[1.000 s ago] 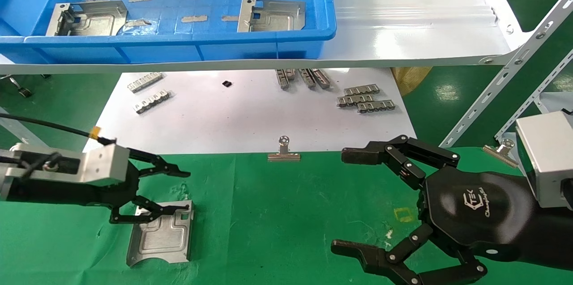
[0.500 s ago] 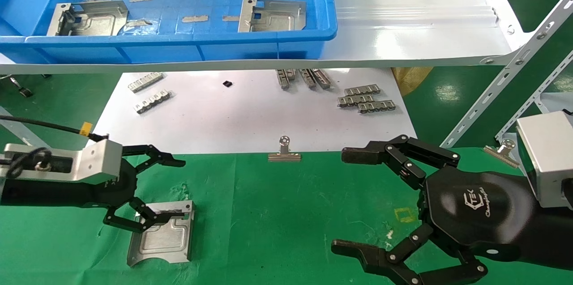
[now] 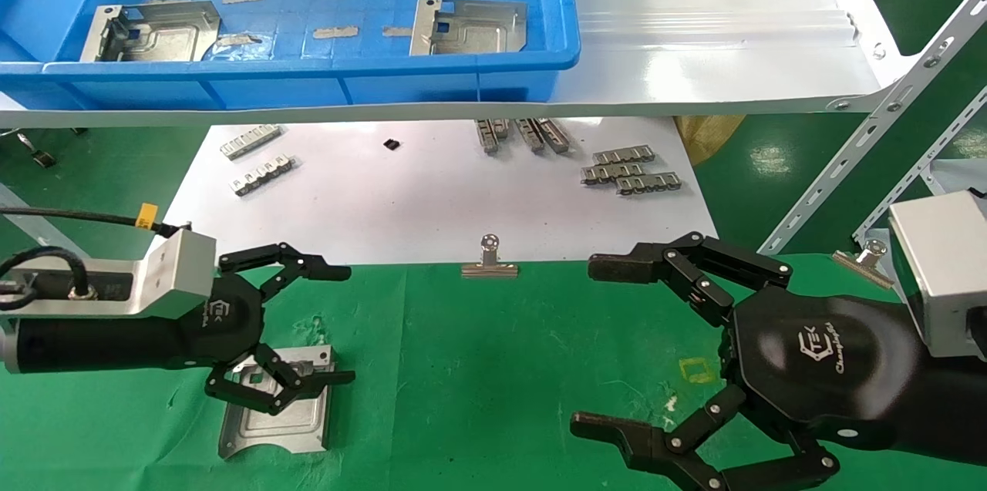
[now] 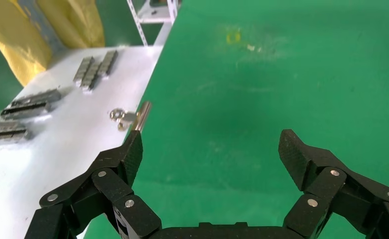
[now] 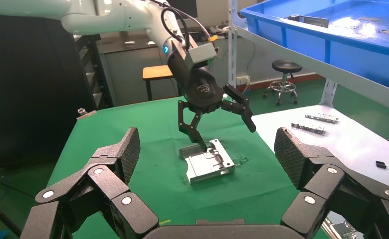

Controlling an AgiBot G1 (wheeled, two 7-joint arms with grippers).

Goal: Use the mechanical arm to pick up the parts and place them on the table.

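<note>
Green cloth worktop with a yellow square mark, one silver stamped plate lying flat near its left side, binder clip on the far edge, another clip at the right edge

A: What are the surfaces made of?

B: The table is covered in matt, wrinkled green cloth. On it lies a part of dull silver sheet metal with embossed lines. The bin is glossy blue plastic.

A: And the grippers?

B: The left gripper and right gripper look like black plastic, smooth-bodied, with rough finger pads.
</note>
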